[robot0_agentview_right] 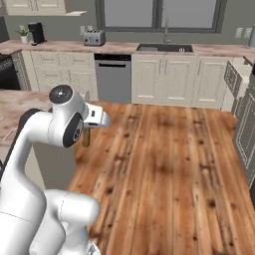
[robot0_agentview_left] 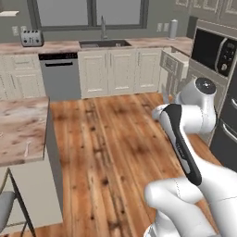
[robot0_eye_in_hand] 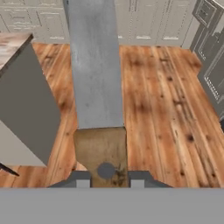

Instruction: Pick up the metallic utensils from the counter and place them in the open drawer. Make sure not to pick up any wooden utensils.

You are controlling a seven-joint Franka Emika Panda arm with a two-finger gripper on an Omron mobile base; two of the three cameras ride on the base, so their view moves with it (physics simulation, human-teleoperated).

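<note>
I am carrying the knife [robot0_eye_in_hand: 97, 87] in the jaws, pinched by its rough brown handle, its flat grey blade sticking out over the wooden floor [robot0_eye_in_hand: 166, 109]. Next I need to drive to the open cream drawer [robot0_agentview_left: 173, 60] far off by the microwave [robot0_agentview_left: 214, 48] and drop it inside. The marbled surface [robot0_agentview_left: 21, 129] is sitting beside me.

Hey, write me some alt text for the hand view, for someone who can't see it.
The end effector grips a knife by its brown handle, the broad grey blade running up the middle of the picture. Behind it lies wooden floor, with the corner of the marbled counter at the left and cream cabinets along the top.
</note>
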